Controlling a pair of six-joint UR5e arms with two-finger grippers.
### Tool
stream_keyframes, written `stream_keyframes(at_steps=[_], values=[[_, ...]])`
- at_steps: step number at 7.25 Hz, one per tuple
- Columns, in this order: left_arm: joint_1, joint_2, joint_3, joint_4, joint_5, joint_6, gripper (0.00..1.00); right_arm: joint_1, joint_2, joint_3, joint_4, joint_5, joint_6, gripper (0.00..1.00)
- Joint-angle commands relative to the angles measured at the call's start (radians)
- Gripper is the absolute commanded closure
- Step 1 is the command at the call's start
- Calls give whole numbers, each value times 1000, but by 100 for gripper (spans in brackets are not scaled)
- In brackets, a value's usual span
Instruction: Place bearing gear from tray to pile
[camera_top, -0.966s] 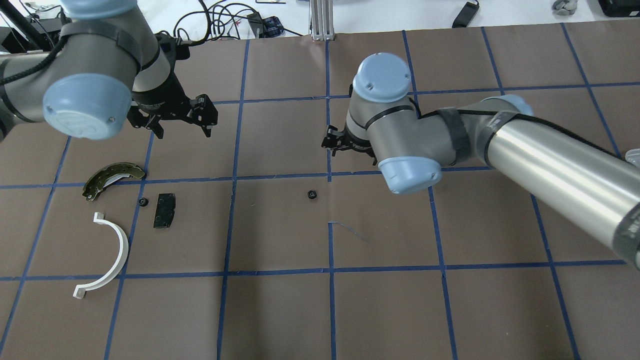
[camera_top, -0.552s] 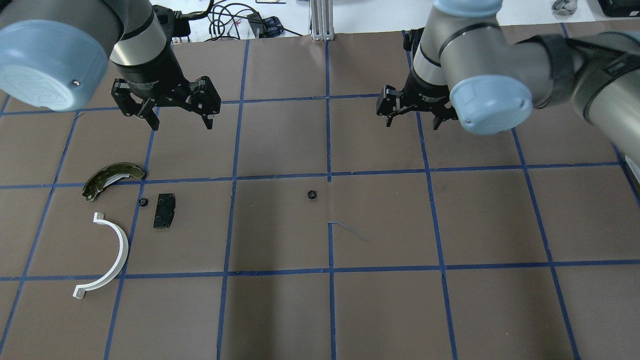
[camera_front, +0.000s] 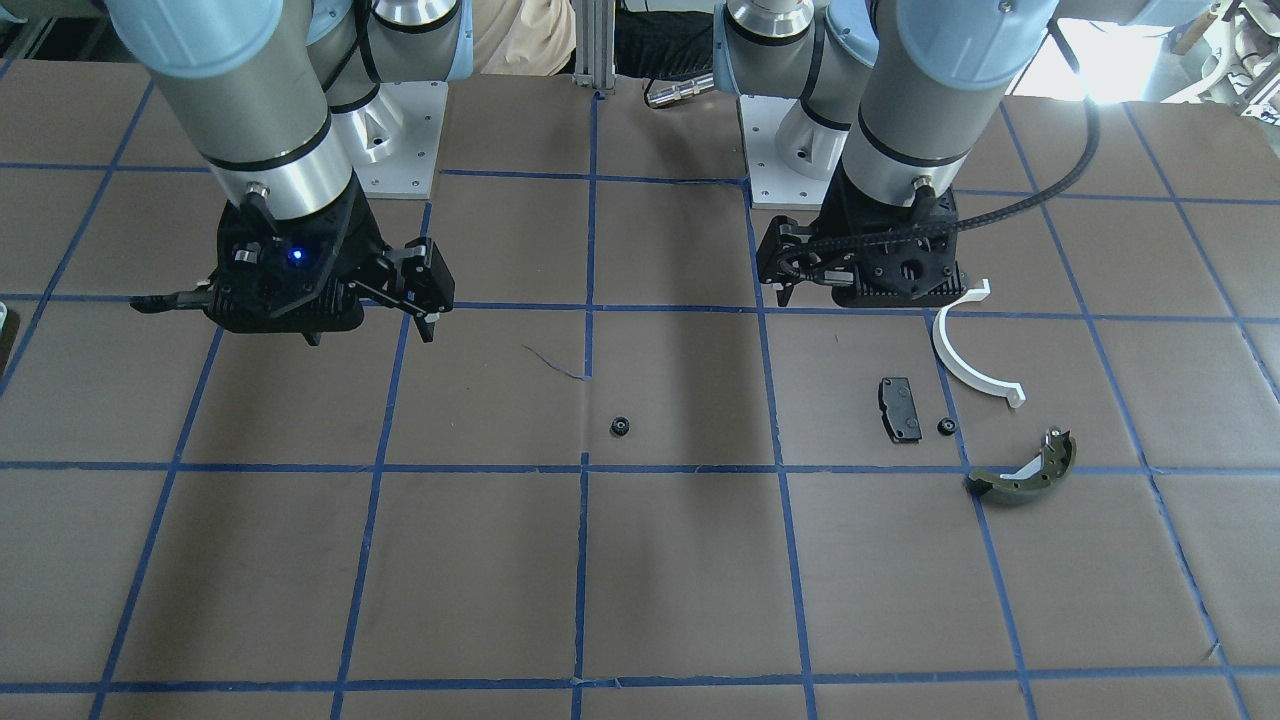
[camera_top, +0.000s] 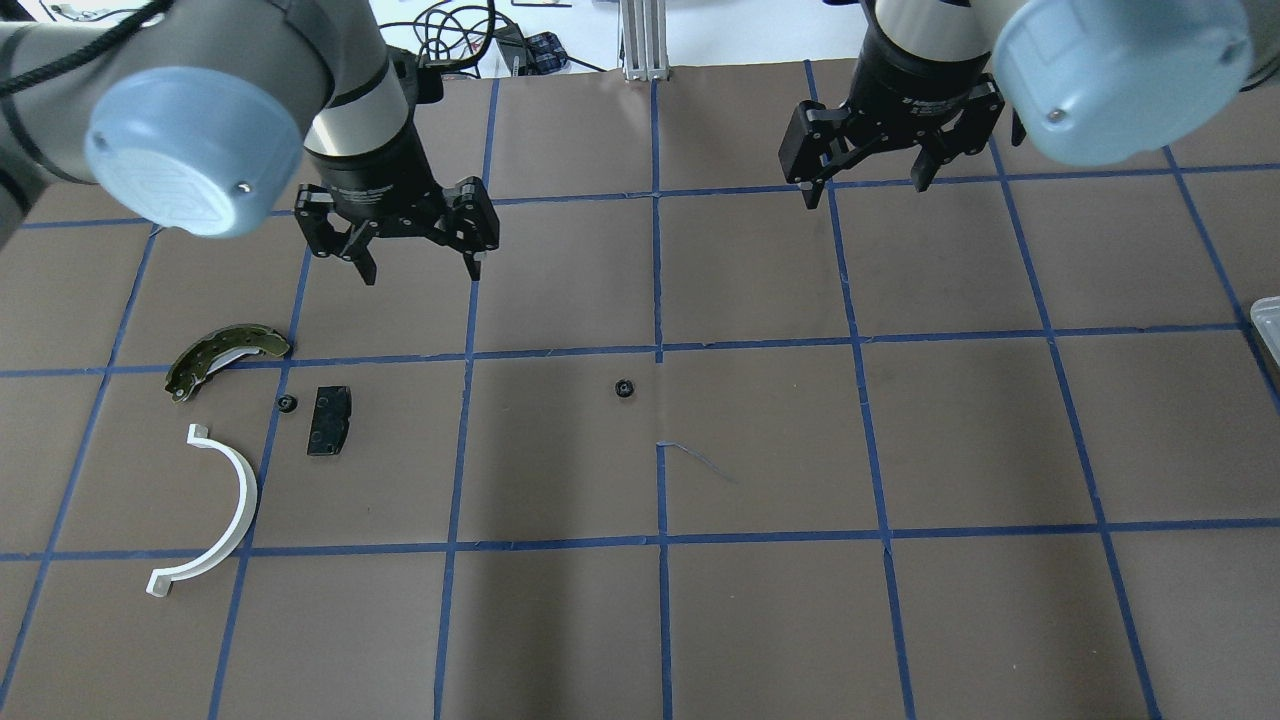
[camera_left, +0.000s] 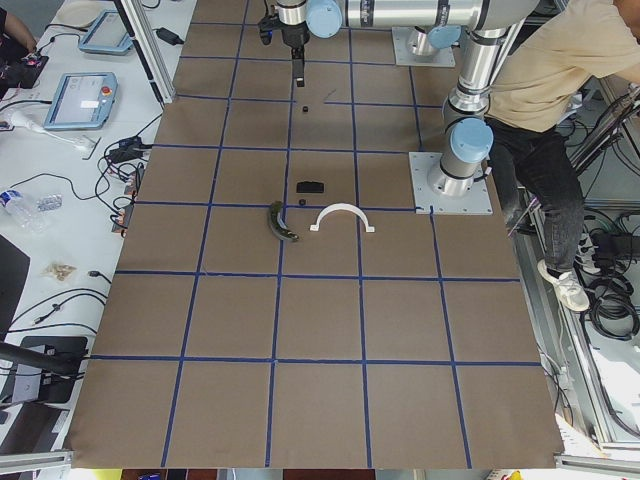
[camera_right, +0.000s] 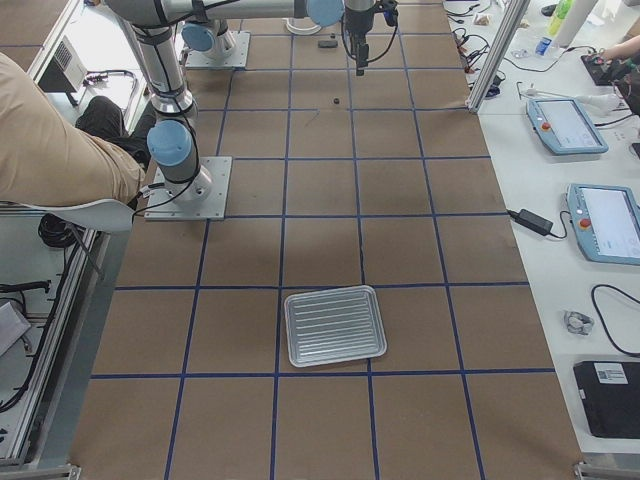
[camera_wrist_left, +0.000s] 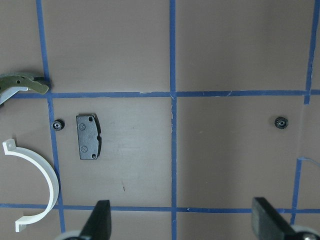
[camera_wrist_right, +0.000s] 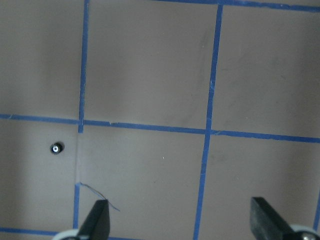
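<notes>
A small black bearing gear (camera_top: 624, 389) lies alone at the table's centre; it also shows in the front view (camera_front: 620, 426) and in both wrist views (camera_wrist_left: 281, 121) (camera_wrist_right: 56, 148). The pile lies at the left: an olive brake shoe (camera_top: 225, 355), a black pad (camera_top: 329, 421), a white arc (camera_top: 215, 510) and a second small gear (camera_top: 286, 404). My left gripper (camera_top: 420, 265) hangs open and empty above the table, beyond the pile. My right gripper (camera_top: 865, 190) hangs open and empty far right of the centre gear.
The ribbed metal tray (camera_right: 334, 325) lies at the table's right end and holds nothing; only its edge (camera_top: 1268, 320) shows in the overhead view. A person (camera_left: 560, 80) sits behind the robot's bases. Cables and devices lie past the far edge.
My right gripper has drawn back from near the centre gear to the far right. My left gripper has moved right, away from the pile. Both stayed open.
</notes>
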Motion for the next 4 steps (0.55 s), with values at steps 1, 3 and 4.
stream_keyframes(at_steps=[1,3,4], values=[[-108,-140,-35,177,-37,-119,0,-47,-34,28,14,12,-60,0],[-208,-216,-133,379,-35,-236,0,-55,-30,22,36,-32,-60,0],[-216,-251,-172,467,-35,-242,0,-54,-51,67,37,-31,-42,0]])
